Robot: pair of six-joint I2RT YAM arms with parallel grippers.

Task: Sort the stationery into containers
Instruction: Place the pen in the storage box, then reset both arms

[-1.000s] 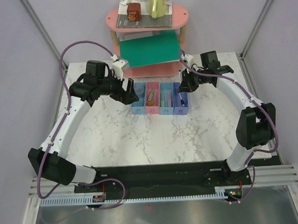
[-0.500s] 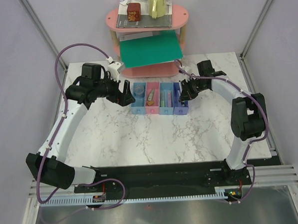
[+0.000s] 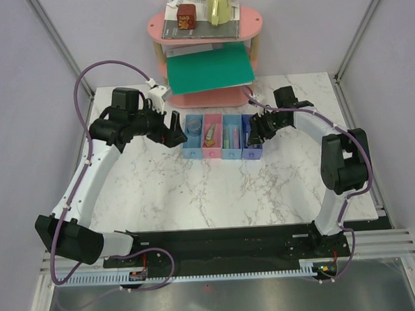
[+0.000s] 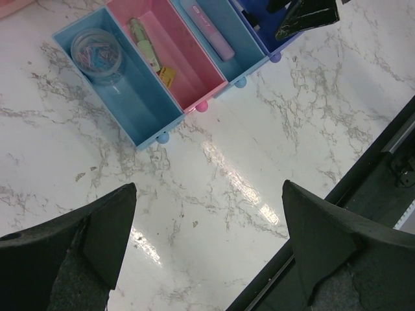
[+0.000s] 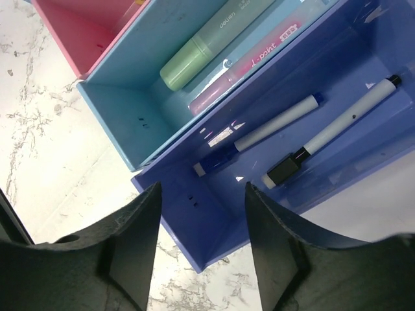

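The containers are four joined trays: light blue [image 3: 193,155], pink [image 3: 212,156], blue [image 3: 231,155] and violet-blue [image 5: 214,227]. A clear tub of paper clips [image 4: 97,52] lies in the light blue one. The pink tray [image 4: 188,78] holds a tan eraser [image 4: 167,76] and a pale stick. In the blue tray [image 5: 123,123] lie a pale green marker [image 5: 214,42] and a pink-purple marker [image 5: 249,68]. A blue-tipped white pen [image 5: 259,139] and a black-capped pen [image 5: 331,133] rest in the violet-blue tray. My right gripper [image 5: 202,194] hangs open just over that tray, holding nothing. My left gripper [image 4: 207,194] is wide open above bare marble, left of the row.
A pink oval two-tier shelf [image 3: 204,27] stands behind the trays with a green folder [image 3: 210,68], grey books, a brown box [image 3: 186,17] and a yellow-green cup [image 3: 219,5]. The table's dark front edge [image 4: 389,168] runs far from my left gripper.
My right gripper came down over the violet-blue tray and has opened from shut. My left gripper drew back a little to the left, still open.
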